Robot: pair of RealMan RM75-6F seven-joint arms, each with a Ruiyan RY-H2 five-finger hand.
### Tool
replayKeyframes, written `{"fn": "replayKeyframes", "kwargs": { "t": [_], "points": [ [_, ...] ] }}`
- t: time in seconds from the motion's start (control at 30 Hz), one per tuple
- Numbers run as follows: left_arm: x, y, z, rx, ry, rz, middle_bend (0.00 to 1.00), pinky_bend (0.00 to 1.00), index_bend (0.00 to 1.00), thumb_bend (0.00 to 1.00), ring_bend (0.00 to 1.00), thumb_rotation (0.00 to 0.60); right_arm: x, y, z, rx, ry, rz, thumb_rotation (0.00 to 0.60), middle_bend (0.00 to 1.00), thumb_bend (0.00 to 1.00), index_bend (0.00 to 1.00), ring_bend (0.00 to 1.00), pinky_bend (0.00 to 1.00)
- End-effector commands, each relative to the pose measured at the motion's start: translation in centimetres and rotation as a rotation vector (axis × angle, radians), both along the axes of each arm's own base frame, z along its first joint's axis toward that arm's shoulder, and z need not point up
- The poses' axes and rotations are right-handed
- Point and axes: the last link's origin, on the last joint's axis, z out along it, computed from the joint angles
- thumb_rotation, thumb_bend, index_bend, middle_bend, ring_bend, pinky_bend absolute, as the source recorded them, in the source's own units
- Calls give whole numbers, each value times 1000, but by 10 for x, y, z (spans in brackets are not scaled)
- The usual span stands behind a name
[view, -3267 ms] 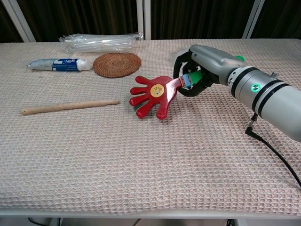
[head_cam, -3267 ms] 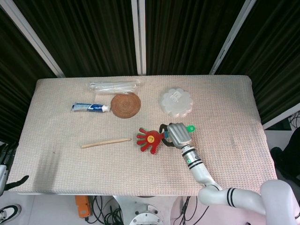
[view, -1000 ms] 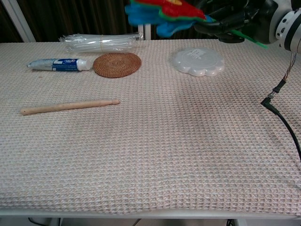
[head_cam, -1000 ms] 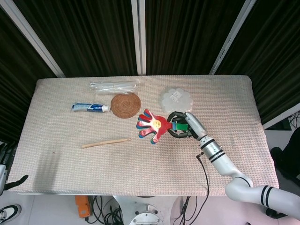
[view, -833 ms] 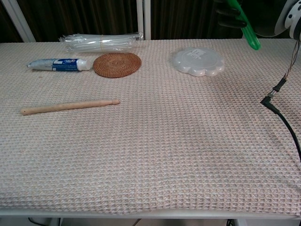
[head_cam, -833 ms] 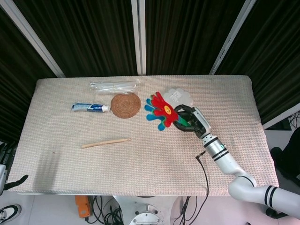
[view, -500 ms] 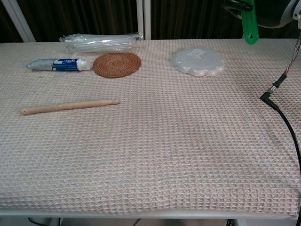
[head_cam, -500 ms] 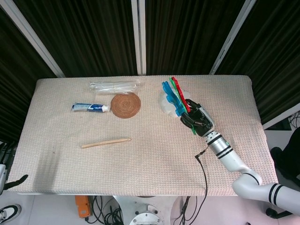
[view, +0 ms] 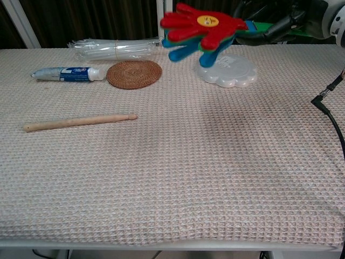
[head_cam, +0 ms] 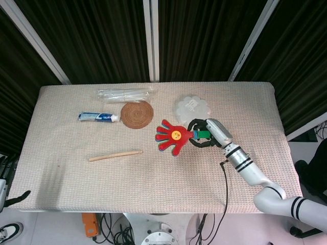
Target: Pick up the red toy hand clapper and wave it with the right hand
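Red toy hand clapper (head_cam: 172,137) was gripped by its green handle in the right hand (head_cam: 208,133) and held above the bench (head_cam: 76,168), near the white lid (head_cam: 192,108).

Red toy hand clapper (head_cam: 172,137): smiley-faced red palm, blue and green layers beneath, green handle; held aloft, lying flat, right of worktop centre, fingers pointing left.

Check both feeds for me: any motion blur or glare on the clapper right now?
Head view: the clapper reads sharp, lighting even, no glare. Chest view: the clapper is slightly soft at its fingertips, and the right hand merges into the dark curtain.
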Motion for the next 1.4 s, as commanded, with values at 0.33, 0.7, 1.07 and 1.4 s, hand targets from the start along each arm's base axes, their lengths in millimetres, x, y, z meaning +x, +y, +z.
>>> {"fn": "replayKeyframes", "kwargs": {
  "t": [0.33,0.7,1.07,1.4],
  "points": [
    [1,1,0,3,4,-1,34,30,43,96,0,600,8,5,4,-149,195,-64,600,864,507,1000,890,1000],
    [-1,1,0,2,0,3,34,30,43,95,0,600,18,5,48,212,-1028,-365,600,864,501,1000,891,1000],
    [0,2,-1,0,0,0,34,31,43,95,0,600,-3,1,51,341,-1139,-391,600,864,497,1000,891,1000],
    [-1,2,-1,-3,-1,4,34,30,43,95,0,600,-8,4,11,117,-345,-114,600,864,488,1000,891,1000]
  ]
}}
